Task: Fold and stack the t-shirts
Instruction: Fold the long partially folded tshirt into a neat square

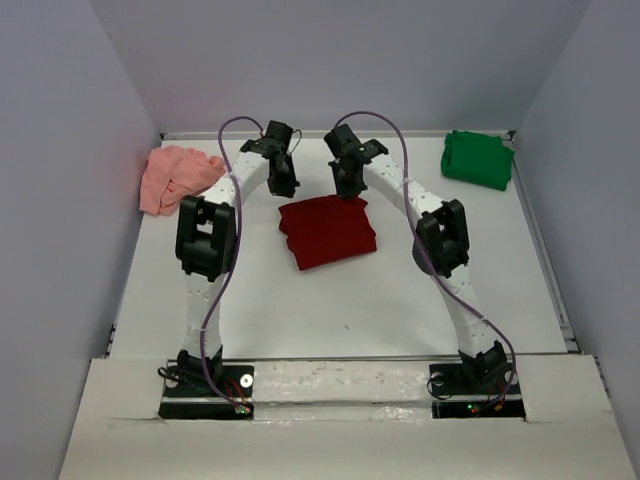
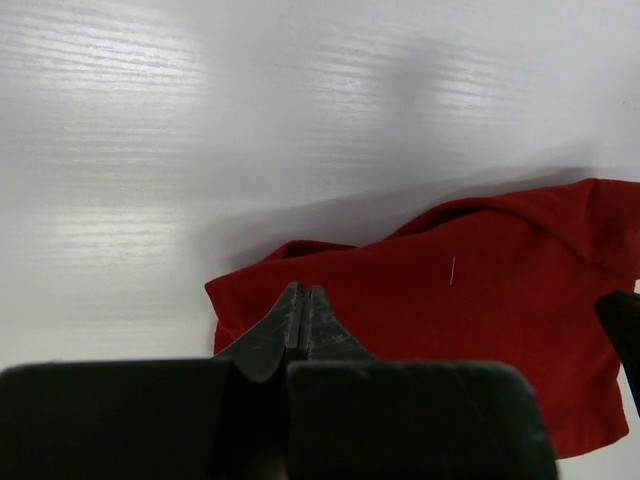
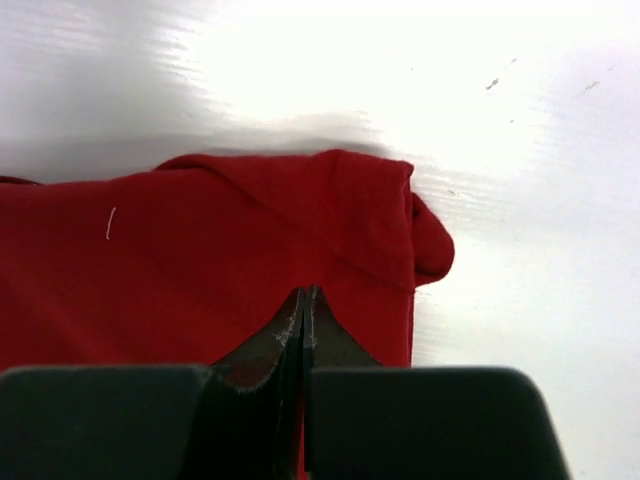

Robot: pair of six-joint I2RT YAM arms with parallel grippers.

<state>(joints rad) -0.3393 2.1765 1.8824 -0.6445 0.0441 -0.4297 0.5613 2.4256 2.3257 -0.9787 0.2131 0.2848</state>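
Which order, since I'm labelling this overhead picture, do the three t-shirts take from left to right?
pink t-shirt → dark red t-shirt → green t-shirt

no readable text, labels, brands or numbers on anything here

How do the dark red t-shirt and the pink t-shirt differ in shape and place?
The dark red t-shirt lies flat, folded to a rough rectangle; the pink t-shirt is a crumpled heap. The red one is central; the pink one is at the far left corner. Both are plain cloth.
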